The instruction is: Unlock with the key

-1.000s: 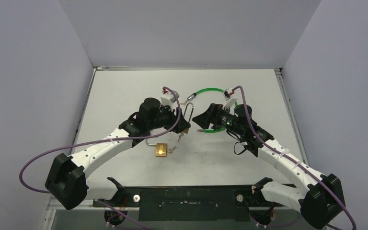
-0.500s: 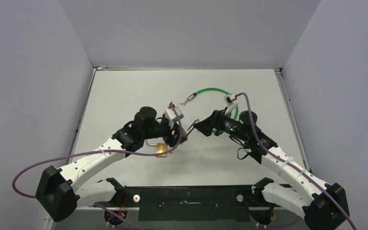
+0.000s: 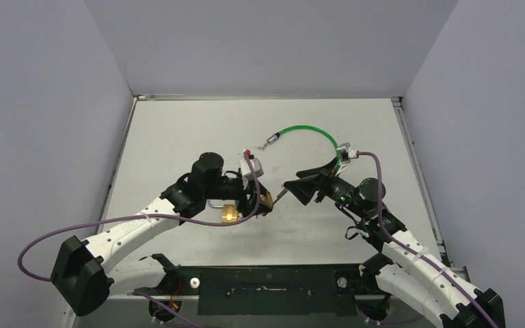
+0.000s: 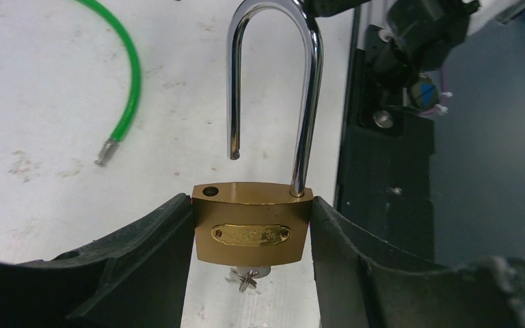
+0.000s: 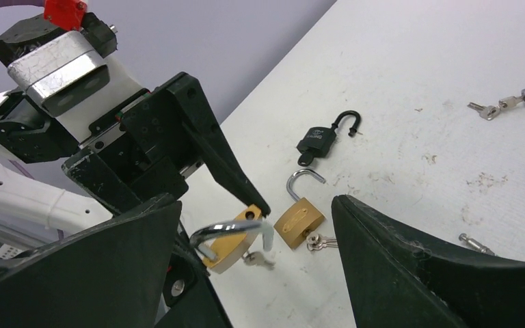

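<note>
White table (image 3: 178, 137) between grey walls: near its middle, the left gripper (image 4: 249, 205) pinches a brass padlock (image 4: 251, 225) by its body, its shackle (image 4: 307, 102) swung open and a key (image 4: 249, 279) in its base. Just to its right, the right gripper (image 3: 292, 188) faces it with fingers spread wide, holding nothing. A green cable (image 3: 307, 128) curves toward the far edge.
</note>
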Action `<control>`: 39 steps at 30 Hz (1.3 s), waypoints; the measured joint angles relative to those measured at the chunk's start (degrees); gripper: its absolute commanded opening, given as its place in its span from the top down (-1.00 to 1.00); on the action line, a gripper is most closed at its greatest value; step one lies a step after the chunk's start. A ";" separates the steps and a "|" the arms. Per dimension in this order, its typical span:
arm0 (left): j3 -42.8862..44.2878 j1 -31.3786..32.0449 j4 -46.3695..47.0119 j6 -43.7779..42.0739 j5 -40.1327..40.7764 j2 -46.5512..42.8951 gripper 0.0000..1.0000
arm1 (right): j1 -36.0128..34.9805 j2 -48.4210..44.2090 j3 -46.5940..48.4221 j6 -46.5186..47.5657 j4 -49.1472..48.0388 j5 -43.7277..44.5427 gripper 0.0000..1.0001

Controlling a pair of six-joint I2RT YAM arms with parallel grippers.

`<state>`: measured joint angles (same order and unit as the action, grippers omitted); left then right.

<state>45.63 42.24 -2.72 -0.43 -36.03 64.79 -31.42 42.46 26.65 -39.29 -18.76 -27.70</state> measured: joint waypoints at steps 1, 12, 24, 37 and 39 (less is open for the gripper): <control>0.00 0.00 -0.02 0.35 -1.75 0.28 1.00 | 0.00 0.63 0.02 0.31 -0.85 -0.57 -0.67; 0.07 0.04 -0.11 1.90 -4.70 1.57 1.00 | 0.00 5.81 1.05 2.34 -5.01 -10.86 -0.05; 0.15 0.04 -0.31 5.14 8.96 4.02 1.00 | 0.59 4.85 0.15 -1.70 -2.16 -15.61 0.60; -0.07 0.92 0.85 9.55 14.14 10.78 1.00 | 0.39 7.72 0.13 -0.42 9.05 -4.74 1.00; -0.04 1.16 0.85 10.54 14.47 12.37 1.00 | 0.24 8.24 0.11 -0.46 10.51 -3.23 1.00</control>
<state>45.58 43.40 -1.87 10.11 -21.56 77.17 -31.18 50.70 26.76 -39.75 -8.25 -30.94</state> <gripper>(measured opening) 0.547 0.065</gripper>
